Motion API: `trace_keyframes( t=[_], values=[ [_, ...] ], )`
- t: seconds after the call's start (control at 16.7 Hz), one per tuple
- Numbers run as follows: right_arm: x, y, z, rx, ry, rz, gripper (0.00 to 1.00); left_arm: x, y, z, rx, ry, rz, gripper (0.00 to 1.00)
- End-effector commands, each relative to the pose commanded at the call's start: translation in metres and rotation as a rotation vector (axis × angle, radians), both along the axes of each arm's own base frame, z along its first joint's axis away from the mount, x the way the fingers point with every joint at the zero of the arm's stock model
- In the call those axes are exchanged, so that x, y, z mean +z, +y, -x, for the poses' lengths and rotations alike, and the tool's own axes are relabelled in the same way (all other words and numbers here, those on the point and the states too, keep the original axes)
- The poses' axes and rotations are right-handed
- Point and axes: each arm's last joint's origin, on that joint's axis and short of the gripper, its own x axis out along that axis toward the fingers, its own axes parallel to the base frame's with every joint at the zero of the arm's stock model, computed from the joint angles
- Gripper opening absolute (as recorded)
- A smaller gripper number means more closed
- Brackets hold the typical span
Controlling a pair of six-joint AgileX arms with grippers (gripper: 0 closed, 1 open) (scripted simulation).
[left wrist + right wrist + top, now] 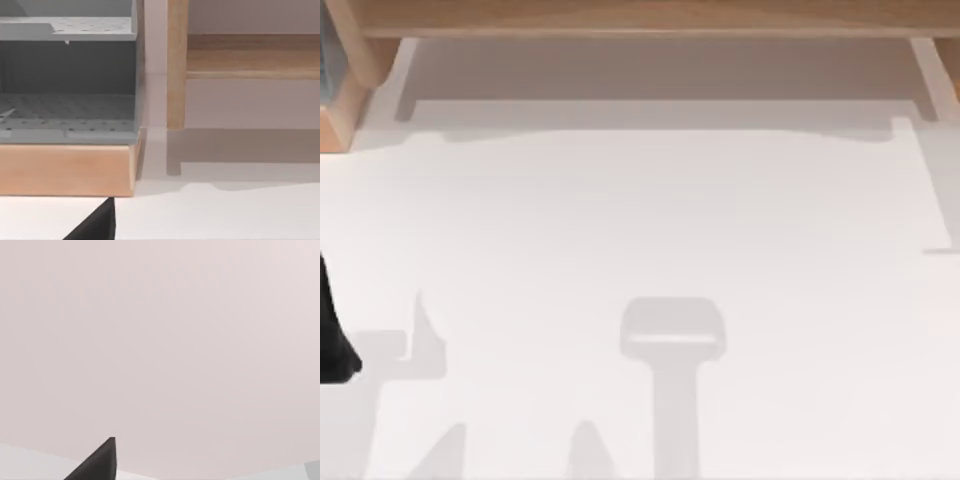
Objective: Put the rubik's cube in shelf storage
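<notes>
The shelf storage (640,15) runs along the far edge of the white desk (640,220). Its long light-brown board spans almost the whole width, and a pale side support (402,80) stands near the far left corner, with another (928,75) near the far right corner. In the far left corner, just beside the left support, a wood-based rack (342,100) stands on the desk. From the left wrist view, the rack holds grey perforated trays (67,112) stacked above a light wooden base (65,170). A wooden upright (176,65) of the shelf storage stands just beside the rack, with the board (252,55) reaching away from it.

The left arm (334,340) is a dark shape at the desk's left edge, towards the near side. A black sliver of the left gripper (97,225) points at the rack; I cannot tell whether its jaws are released or clenched. A black sliver of the right gripper (97,462) sits against a plain pale surface, and I cannot tell the state of its jaws either.

Soft grey shadows (672,340) lie on the near half of the desk. I cannot tell where the rubik's cube is.
</notes>
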Motion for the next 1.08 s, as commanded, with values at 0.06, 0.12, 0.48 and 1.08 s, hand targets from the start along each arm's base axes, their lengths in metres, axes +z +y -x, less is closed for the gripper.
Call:
trace_keyframes(
  t=[0.06,0.12,0.48,1.08],
  values=[
    [0.01,0.003,-0.013,-0.013,0.017,-0.08,1.0,0.0,0.0,0.0,0.0,0.0,0.0,1.0],
    [0.02,0.009,-0.026,-0.023,0.038,-0.161,1.0,0.0,0.0,0.0,0.0,0.0,0.0,1.0],
    [0.052,0.09,-0.087,-0.078,0.253,-0.636,1.0,0.0,0.0,0.0,0.0,0.0,0.0,1.0],
    [0.007,0.201,-0.119,-0.258,0.688,-1.052,1.0,0.0,0.0,0.0,0.0,0.0,0.0,1.0]
  ],
)
